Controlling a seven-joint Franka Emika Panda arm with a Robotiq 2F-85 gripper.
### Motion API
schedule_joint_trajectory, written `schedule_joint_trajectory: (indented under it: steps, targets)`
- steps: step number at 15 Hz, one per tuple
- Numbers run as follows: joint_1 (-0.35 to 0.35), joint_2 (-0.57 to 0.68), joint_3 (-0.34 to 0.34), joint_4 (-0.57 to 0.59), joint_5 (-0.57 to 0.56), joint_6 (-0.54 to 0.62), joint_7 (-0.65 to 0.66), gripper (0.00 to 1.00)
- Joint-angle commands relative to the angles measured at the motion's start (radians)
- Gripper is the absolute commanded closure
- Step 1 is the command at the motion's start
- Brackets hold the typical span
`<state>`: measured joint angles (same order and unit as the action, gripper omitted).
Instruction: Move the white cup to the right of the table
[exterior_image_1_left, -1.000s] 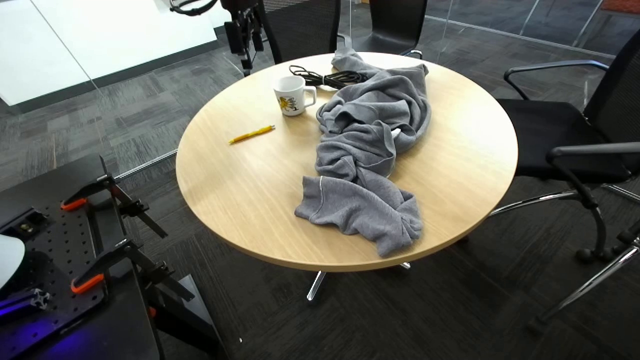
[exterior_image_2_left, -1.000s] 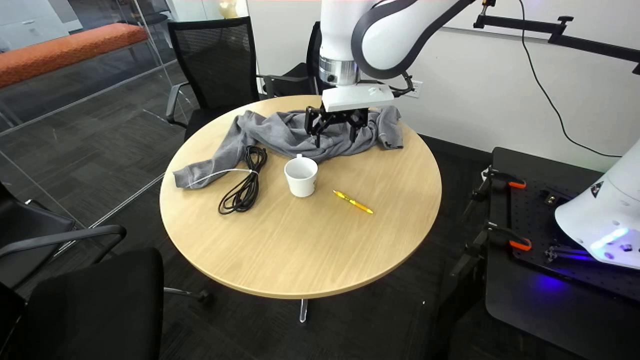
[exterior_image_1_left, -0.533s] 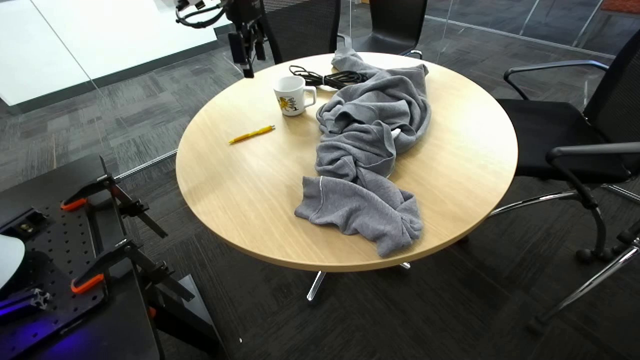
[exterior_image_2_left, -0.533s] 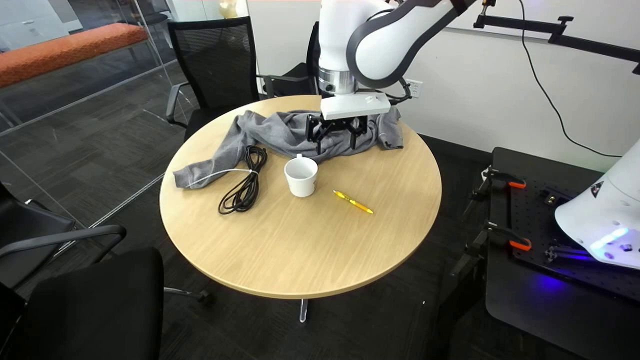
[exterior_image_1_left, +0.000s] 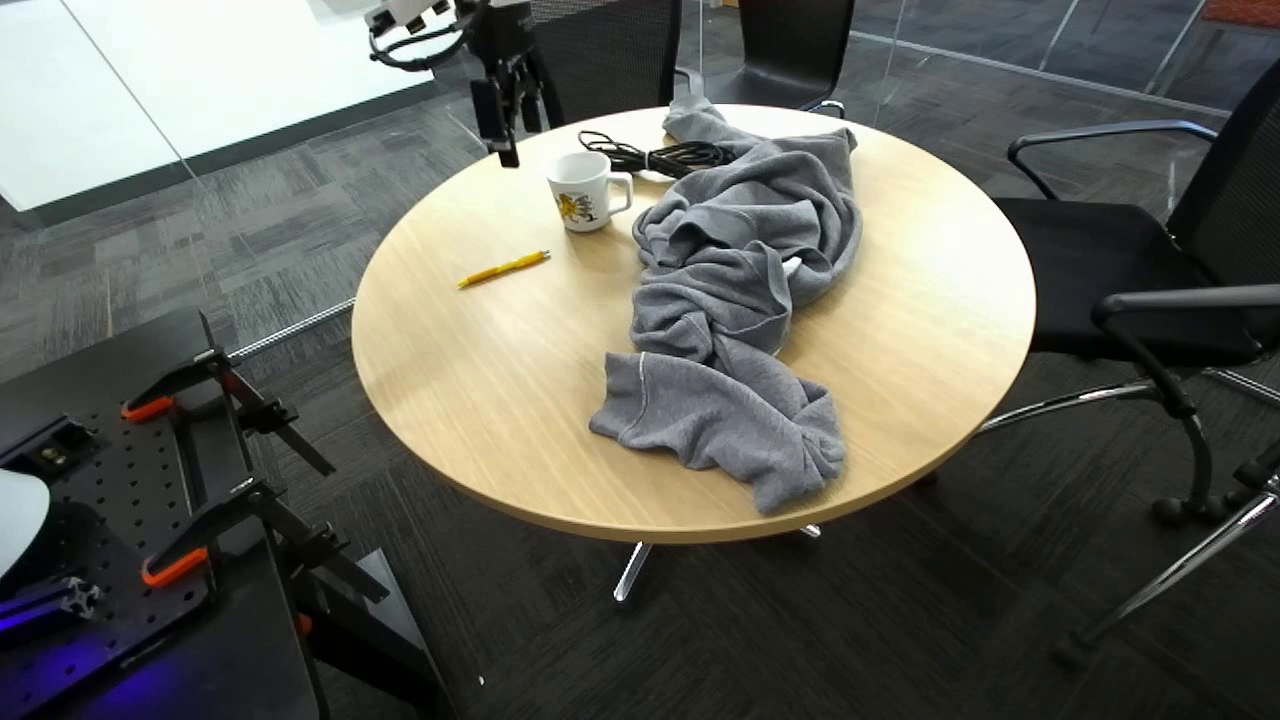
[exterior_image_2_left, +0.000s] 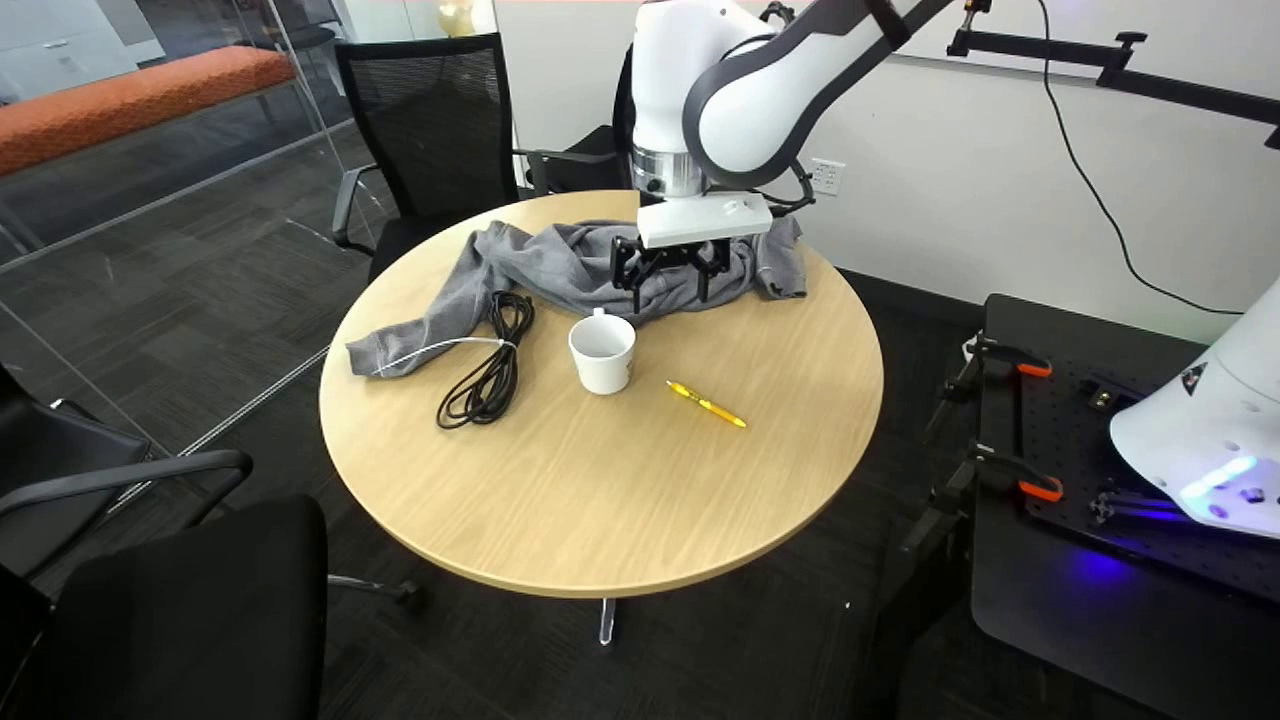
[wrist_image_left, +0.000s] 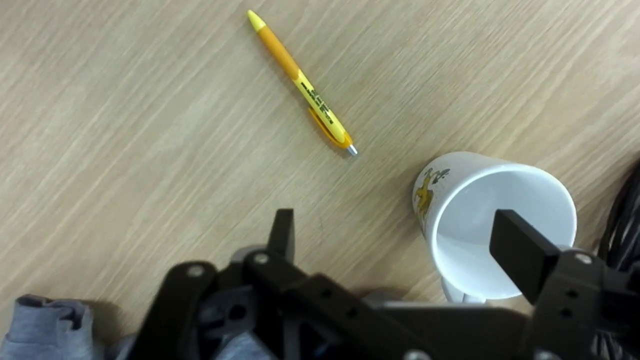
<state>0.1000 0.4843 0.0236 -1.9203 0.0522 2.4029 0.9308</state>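
1. One white cup to move, not gripped yet. It stands on the table between the pen and the cable, just beside the cloth.
2. Step in hand: looks like you're at the approach, before the grasp. Your gripper hangs above the table, apart from the cup.
3. Your fingers are spread wide, nothing between them. In the wrist view one finger hides part of the cup's mouth.
4. Next move: shift until the cup is centred between the fingers, lower, squeeze, lift. Go straight down from here and you'd probably put a finger on the rim or inside. Then carry right; whose right, you can't tell from the views.
5. Pointing: mouth up, handle toward the cloth.
6. Long axis: squat cup, no strong one; its centre line is upright. You'd want to straddle the body, clear of the handle.
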Motion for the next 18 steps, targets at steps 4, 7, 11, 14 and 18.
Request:
schedule_joint_trajectory:
  steps: [4,7,11,14,18]
  targets:
    - [0.008,0.131,-0.026,0.137,0.023,-0.004,-0.079,0.0]
    - [0.004,0.165,-0.025,0.163,0.028,0.011,-0.12,0.0]
    - [0.003,0.2,-0.025,0.19,0.04,0.023,-0.162,0.0]
    - [0.004,0.224,-0.025,0.204,0.047,0.028,-0.188,0.0]
    - [0.01,0.26,-0.028,0.231,0.046,0.038,-0.206,0.0]
